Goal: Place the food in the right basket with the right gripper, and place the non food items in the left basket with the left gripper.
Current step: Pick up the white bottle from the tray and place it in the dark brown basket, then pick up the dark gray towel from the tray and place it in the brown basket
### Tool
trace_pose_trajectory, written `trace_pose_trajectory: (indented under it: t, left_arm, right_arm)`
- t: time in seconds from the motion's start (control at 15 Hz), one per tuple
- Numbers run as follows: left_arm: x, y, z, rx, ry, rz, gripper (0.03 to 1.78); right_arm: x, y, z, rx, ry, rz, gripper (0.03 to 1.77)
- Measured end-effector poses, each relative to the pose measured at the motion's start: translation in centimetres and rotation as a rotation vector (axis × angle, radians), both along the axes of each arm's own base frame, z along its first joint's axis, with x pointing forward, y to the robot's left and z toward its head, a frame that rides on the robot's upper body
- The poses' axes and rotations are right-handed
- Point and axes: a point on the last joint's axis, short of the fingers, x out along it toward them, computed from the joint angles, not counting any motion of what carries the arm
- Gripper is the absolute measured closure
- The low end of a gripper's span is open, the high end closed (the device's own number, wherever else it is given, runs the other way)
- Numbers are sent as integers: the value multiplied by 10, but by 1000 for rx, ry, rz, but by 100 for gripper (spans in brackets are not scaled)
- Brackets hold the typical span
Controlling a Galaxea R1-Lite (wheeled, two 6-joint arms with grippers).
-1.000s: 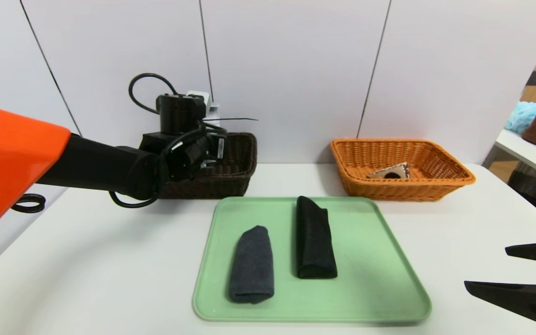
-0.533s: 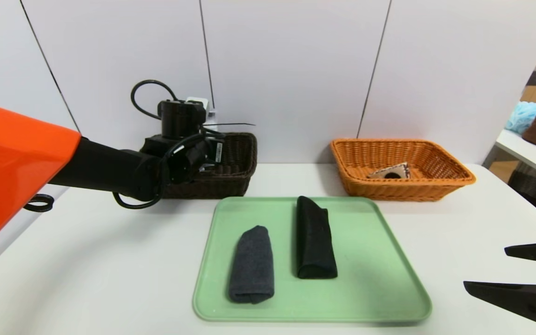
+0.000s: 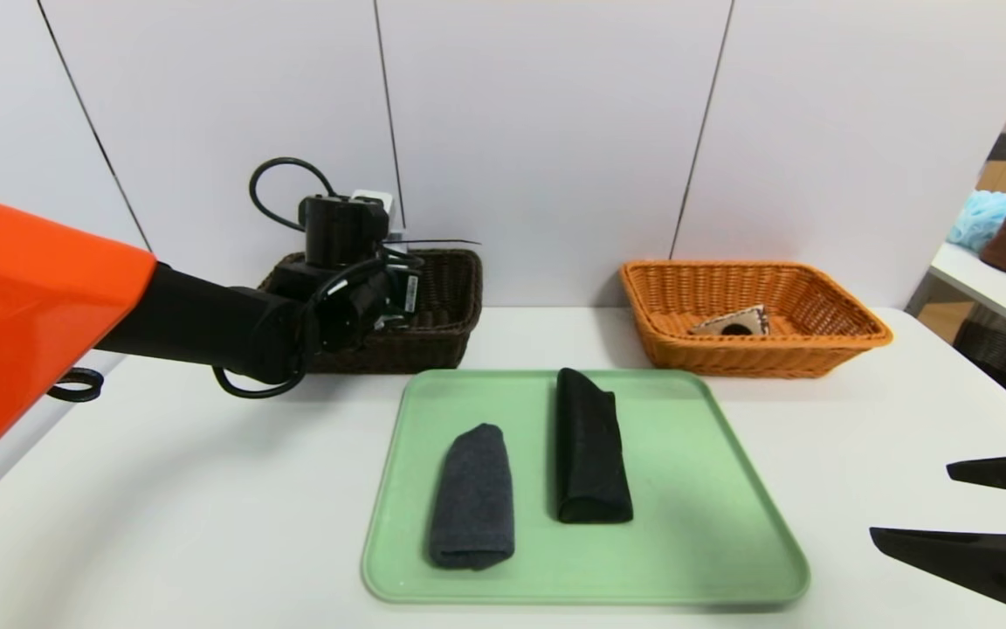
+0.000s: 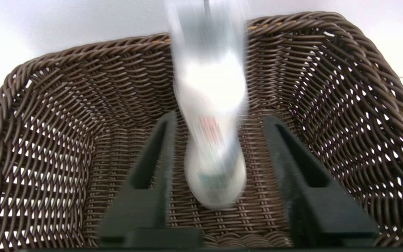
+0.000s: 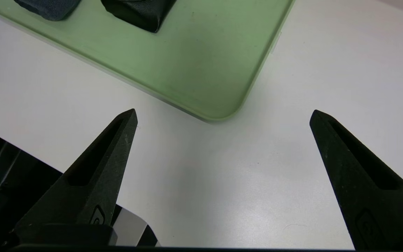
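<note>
We are at the drop-off: our left gripper (image 4: 219,119) hangs over the dark basket (image 4: 345,105), jaws parted, and the white tube (image 4: 213,140) is loose between them, falling onto the basket floor just ahead of the fingers. Our right gripper (image 5: 222,115) waits wide open and empty beside the green tray (image 3: 713,489). Next we likely lift clear and reach back for the grey roll (image 3: 473,498) or the black roll (image 3: 589,447).

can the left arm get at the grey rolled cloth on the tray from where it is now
Probably yes: the left gripper is open over the dark basket, and nothing stands between it and the grey cloth on the green tray.
</note>
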Motion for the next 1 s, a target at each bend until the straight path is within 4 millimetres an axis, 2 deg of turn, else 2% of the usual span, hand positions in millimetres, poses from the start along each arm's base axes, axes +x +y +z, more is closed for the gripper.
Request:
trace_pose_trajectory:
  t: [0.27,0.53,0.8,1.0]
  left_arm:
    - [0,0,0,2,1,3,56]
    - [-5,2,4,2,-5,4,37]
    - [-18,6,26,-6,-48,-7,27]
    - [-42,0,49,-4,-91,-52,22]
  right_arm:
    - [0,0,0,0,0,0,10]
    - [0,0,0,-1,2,0,10]
    - [1,0,0,-18,-6,13,10]
    - [2,1,-1,-22,-3,17,10]
